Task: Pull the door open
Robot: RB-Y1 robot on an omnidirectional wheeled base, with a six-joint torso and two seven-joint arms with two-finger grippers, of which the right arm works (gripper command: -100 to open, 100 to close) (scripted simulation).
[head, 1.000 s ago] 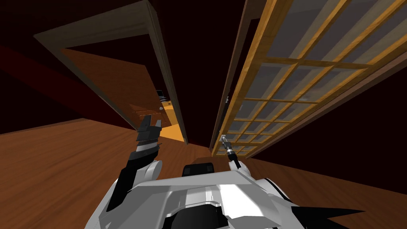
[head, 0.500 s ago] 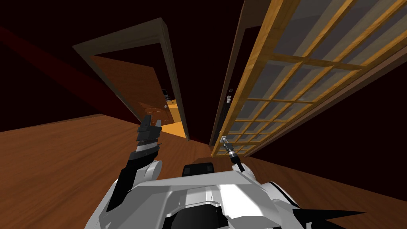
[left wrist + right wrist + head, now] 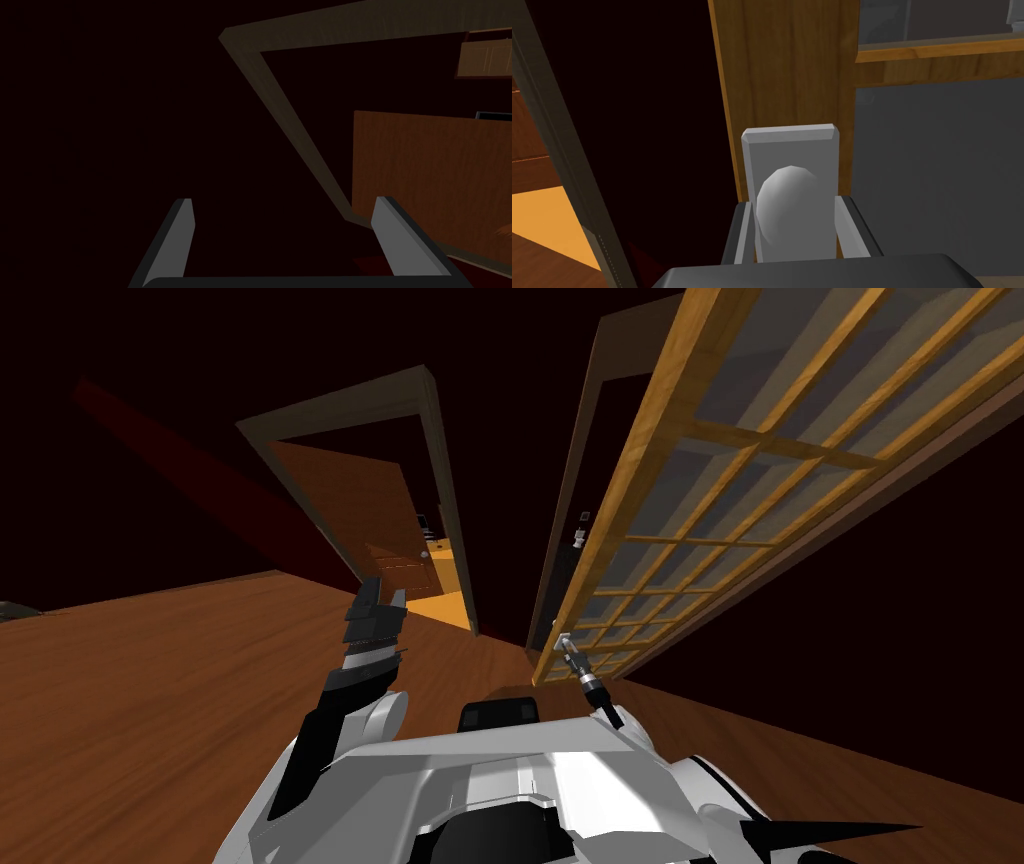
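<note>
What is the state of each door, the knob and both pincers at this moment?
Glazed door: partly open.
Knob: gripped between the right pincer's fingers.
Right pincer: shut on the knob.
Left pincer: open, holding nothing.
Far brown door: open.

A brown wood-grain floor (image 3: 150, 688) runs from near to far and meets a dark red wall (image 3: 130, 518) at far left. In that wall, a dull brown door frame (image 3: 340, 400) holds a plain brown door leaf (image 3: 350, 493) standing ajar. Bright orange flooring (image 3: 445, 606) shows through the gap on its right.
</note>
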